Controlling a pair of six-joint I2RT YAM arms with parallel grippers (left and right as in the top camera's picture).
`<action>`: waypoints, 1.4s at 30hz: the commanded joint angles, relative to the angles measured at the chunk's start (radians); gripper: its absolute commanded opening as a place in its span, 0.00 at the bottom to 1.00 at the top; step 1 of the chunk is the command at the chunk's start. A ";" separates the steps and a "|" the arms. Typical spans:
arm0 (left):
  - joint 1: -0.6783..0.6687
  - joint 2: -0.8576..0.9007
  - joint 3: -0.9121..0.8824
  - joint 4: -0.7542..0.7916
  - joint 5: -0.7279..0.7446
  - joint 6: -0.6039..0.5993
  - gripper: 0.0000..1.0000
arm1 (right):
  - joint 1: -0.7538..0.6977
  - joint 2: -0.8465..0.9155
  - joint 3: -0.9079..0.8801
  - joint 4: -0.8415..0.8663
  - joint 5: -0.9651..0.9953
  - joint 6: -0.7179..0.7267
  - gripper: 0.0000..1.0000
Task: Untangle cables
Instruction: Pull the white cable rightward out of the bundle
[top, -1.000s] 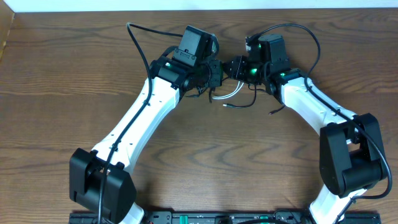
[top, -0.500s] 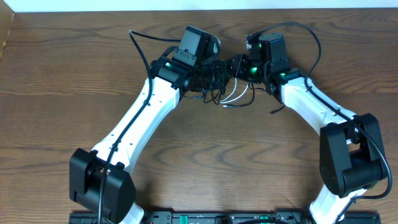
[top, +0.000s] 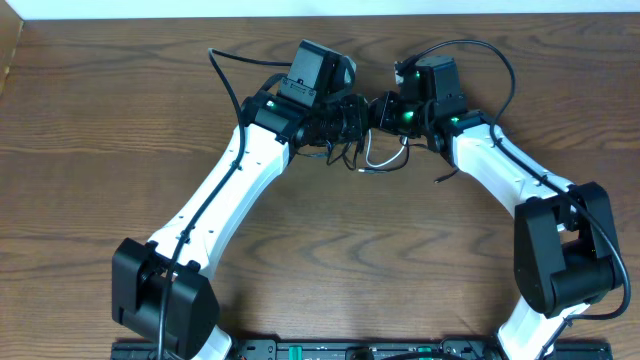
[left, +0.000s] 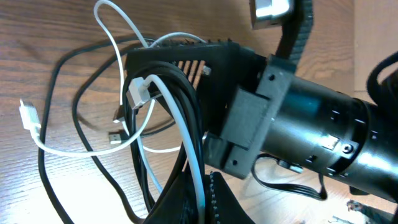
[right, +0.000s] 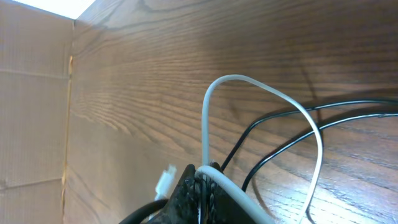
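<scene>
The white cable (top: 381, 148) and the black cable (top: 383, 167) hang in tangled loops on the wooden table below the two grippers, which meet at the back centre. My left gripper (top: 354, 116) is shut on both cables; in the left wrist view its fingers (left: 206, 200) pinch the white cable (left: 186, 130) beside strands of the black cable (left: 59, 180). My right gripper (top: 381, 110) is shut on the same bundle; its fingers (right: 202, 190) clamp the white cable (right: 264, 87), with the black cable (right: 292, 134) trailing away. A white plug (left: 28, 118) lies loose.
A black cable end (top: 442, 179) lies on the table under the right arm. A cardboard wall (right: 31, 124) stands along the table's left side, also in the overhead view (top: 8, 55). The table's back edge (top: 500, 14) runs just behind the grippers.
My left gripper has moved right, closing up against the right gripper. The hanging cable loops have bunched together and shifted slightly right.
</scene>
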 joint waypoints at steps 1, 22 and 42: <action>0.002 0.007 -0.004 -0.003 -0.100 -0.005 0.08 | -0.041 -0.018 0.004 0.002 -0.072 -0.061 0.01; 0.047 0.008 -0.004 -0.032 -0.247 -0.001 0.07 | -0.391 -0.113 0.004 -0.374 -0.489 -0.514 0.01; 0.046 -0.035 0.045 -0.005 -0.125 0.278 0.08 | -0.383 -0.113 0.004 -0.598 0.312 -0.492 0.29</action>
